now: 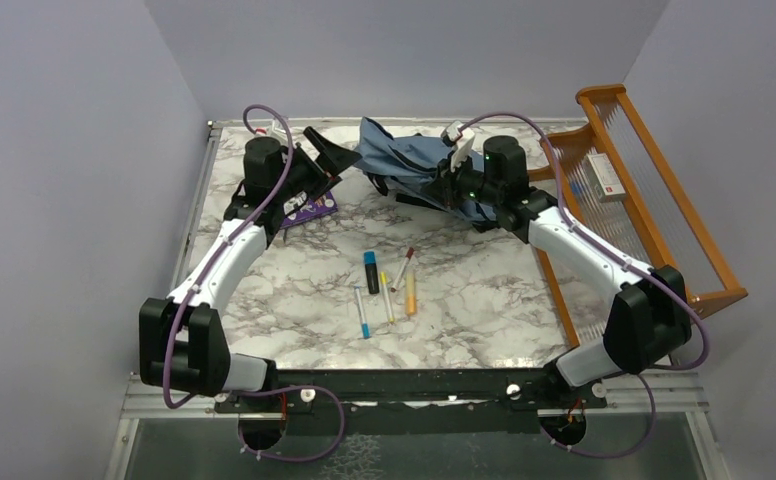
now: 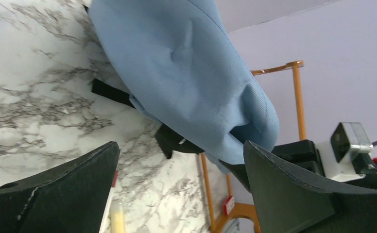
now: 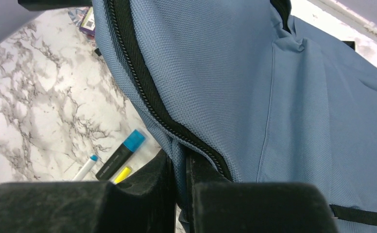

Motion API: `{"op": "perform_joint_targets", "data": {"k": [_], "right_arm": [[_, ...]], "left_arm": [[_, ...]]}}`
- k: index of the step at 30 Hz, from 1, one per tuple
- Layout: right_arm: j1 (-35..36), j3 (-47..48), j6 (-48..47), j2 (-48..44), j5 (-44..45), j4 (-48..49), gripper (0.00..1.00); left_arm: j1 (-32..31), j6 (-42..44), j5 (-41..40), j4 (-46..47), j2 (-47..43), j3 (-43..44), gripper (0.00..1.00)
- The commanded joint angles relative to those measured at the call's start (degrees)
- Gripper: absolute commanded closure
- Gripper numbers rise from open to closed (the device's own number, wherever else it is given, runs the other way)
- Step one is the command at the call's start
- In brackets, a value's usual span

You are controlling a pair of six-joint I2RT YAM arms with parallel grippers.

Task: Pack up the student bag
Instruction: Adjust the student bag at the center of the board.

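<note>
**Item: bag** [image 1: 404, 160]. Soft blue fabric with black straps, lying slumped at the far middle of the table [image 1: 484, 300], between the two arms. Its black zipper [image 3: 143, 82] runs along the raised edge and looks closed where it shows.

**Right claw** [image 3: 179, 165]. Clamped together on a fold of the blue fabric just beside the zipper, lifting that edge off the table.

**Left claw** [image 2: 180, 145]. Fingers wide apart and holding nothing. It is aimed at the left end of the bag, close to it but not touching.

**Step in hand (judged).** Getting the bag open. One side is pinched up and nothing is packed yet.

**Next move (judged).** The free claw needs a hold on the zipper pull or the opposite edge so that the mouth can be opened. The pull itself is not visible in any view.

**Loose contents, mid-table, well apart from the bag:**
- black highlighter with blue cap [image 1: 371, 271]
- white pen with blue tip [image 1: 362, 312]
- thin yellow pen [image 1: 387, 297]
- red-tipped pen [image 1: 402, 268]
- orange marker [image 1: 410, 293]

**Other items:**
- flat purple item [image 1: 312, 208], partly under the left arm, kind unclear
- orange wooden rack [image 1: 664, 210] along the right side, carrying a white box [image 1: 605, 176]

**Obstructions (judged).** Black straps trail under the bag towards the left claw and could be caught instead of the fabric. The limp cloth may sag shut if held at only one point.
</note>
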Motion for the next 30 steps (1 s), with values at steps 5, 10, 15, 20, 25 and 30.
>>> {"op": "perform_joint_targets", "data": {"k": [5, 10, 15, 20, 25, 30], "right_arm": [[1.4, 0.8, 4.1, 1.6, -6.5, 5.5, 0.88], [1.9, 0.4, 3.3, 1.7, -9.7, 5.0, 0.88], [1.9, -0.3, 2.6, 1.3, -14.3, 4.8, 0.83], [1.9, -1.4, 1.3, 0.3, -14.4, 4.3, 0.74], [1.9, -3.1, 0.4, -2.4, -11.5, 2.3, 0.57], [1.9, -4.1, 1.9, -6.5, -7.2, -1.5, 0.37]], "left_arm": [[-5.0, -8.0, -0.3, 10.5, 1.4, -1.2, 0.01], [-6.6, -7.3, -1.8, 12.1, 4.2, 0.9, 0.01], [-6.7, -5.8, 0.9, 13.1, 8.1, 1.9, 0.1], [-6.7, -3.6, 2.8, 12.5, 10.6, 1.6, 0.41], [-6.6, 0.8, 3.1, 10.1, 12.0, 3.2, 0.68], [-6.4, 9.2, 3.8, 4.9, 13.8, 7.8, 0.84]]}}
